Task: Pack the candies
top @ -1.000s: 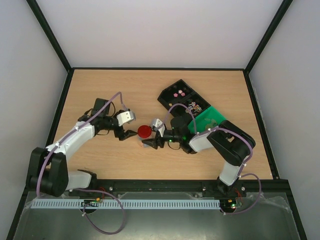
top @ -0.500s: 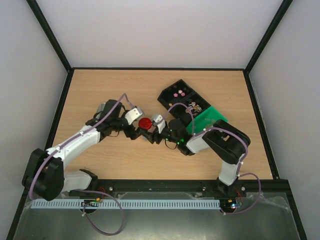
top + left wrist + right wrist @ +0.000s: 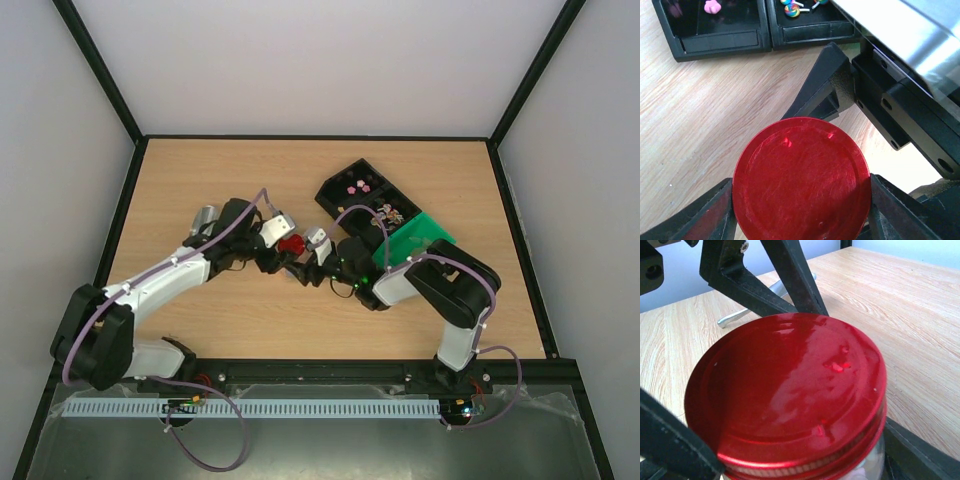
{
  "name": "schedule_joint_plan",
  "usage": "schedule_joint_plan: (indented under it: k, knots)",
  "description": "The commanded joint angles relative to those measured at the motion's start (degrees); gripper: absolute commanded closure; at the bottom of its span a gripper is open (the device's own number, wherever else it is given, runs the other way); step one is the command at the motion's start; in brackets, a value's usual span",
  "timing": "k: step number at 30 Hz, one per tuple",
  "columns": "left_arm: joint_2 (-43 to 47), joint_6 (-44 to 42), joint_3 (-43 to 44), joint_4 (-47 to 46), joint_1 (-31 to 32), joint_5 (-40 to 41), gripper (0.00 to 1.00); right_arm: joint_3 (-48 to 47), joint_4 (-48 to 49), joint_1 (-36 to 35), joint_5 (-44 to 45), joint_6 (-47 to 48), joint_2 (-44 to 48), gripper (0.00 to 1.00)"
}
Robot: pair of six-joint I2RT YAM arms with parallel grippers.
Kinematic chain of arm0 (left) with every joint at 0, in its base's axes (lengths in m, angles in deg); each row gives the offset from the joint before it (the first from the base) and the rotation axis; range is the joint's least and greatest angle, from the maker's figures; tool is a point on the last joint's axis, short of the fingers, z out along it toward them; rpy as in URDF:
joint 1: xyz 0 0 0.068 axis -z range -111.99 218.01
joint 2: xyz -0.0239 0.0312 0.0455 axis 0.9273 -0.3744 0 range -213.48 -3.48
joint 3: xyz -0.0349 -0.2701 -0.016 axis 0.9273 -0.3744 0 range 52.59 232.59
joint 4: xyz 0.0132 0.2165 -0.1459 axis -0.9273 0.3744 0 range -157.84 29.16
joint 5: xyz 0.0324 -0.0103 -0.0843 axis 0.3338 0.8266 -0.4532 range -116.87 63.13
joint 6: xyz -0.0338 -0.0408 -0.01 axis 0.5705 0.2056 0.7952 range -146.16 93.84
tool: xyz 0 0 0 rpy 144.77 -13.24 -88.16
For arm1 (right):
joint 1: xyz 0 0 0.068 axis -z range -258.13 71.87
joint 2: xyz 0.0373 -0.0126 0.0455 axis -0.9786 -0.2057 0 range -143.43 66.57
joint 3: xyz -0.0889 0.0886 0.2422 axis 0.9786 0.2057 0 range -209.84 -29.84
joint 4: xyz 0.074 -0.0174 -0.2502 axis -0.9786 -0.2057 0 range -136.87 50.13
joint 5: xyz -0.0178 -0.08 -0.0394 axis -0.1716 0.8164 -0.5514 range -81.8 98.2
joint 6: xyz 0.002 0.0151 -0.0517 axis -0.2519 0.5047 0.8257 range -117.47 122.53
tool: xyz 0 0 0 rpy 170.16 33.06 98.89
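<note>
Steadying the jar (image 3: 863, 473) in your right gripper (image 3: 790, 450), clamped just below the rim, lets your left gripper (image 3: 801, 200) pinch the red lid (image 3: 801, 175) from both sides, probably to unscrew it. Both arms reach low to meet mid-worktop (image 3: 200, 170), the right elbow folded back. The candies (image 3: 358, 186) wait in the black tray (image 3: 330, 195) toward the back edge, a little right of the middle.

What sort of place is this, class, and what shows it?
Probably a robotics lab test cell: a wooden table boxed in by plain panels, a left arm and right arm bolted at its near edge, and a black tray of candies and a jar with a red lid as props.
</note>
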Motion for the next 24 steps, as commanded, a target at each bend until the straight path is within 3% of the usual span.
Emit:
schedule_joint_plan:
  k: [1,4,10,17,21,24]
  knots:
    - [-1.0,-5.8,1.7,3.8,-1.3,-3.0,0.38,1.9,-6.3,0.1,-5.2,5.4,-0.2,0.83]
    - [-1.9,-13.1,2.5,9.2,-3.0,-8.6,0.4,2.4,-6.8,0.3,-9.6,7.7,0.5,0.84]
    - [-4.2,-28.2,4.8,18.8,-5.0,-12.4,0.4,2.1,-9.9,2.0,-21.3,9.5,2.1,0.86]
    - [-13.7,-43.6,15.3,35.3,-8.4,-16.4,0.37,0.5,-16.5,3.4,-33.0,12.3,2.8,0.87]
    - [-14.4,-41.7,16.7,35.6,-9.2,-18.1,0.26,0.8,-14.6,3.6,-30.1,9.5,2.6,0.87]
    - [-10.6,-35.3,13.4,28.6,-9.4,-18.4,0.15,1.2,-11.4,3.6,-23.8,5.9,2.2,0.87]
